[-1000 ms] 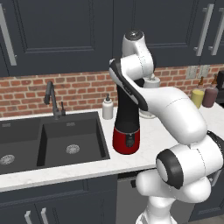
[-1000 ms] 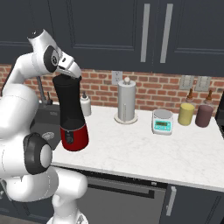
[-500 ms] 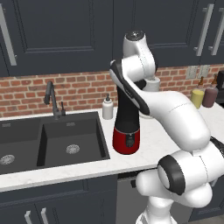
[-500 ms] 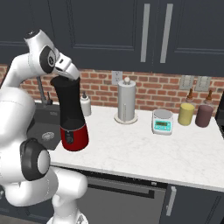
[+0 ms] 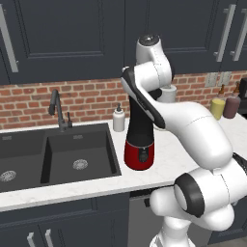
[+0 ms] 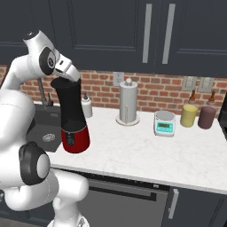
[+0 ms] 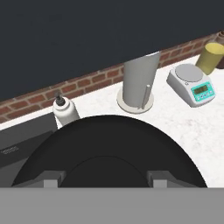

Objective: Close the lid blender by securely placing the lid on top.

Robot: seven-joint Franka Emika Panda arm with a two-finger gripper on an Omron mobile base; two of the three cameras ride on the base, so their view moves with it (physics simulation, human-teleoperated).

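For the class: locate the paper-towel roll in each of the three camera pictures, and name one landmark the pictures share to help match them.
Left base view: the paper-towel roll peeks out right of centre, mostly hidden behind the arm.
Right base view: it stands in full at centre, by the brick wall.
Hand view: upper centre, its top cut off by the cabinet.
Shared landmark: the white soap bottle, to the roll's left in each.

The blender [image 6: 73, 119] stands on the table [image 6: 146, 155], near its front edge, just right of the sink [image 5: 58, 154]. Behind it, by the brick wall, is the soap bottle [image 6: 86, 107]. To the right along the wall stand the paper-towel roll [image 6: 128, 103], the scale [image 6: 165, 123], then 2 jars [image 6: 189, 115].
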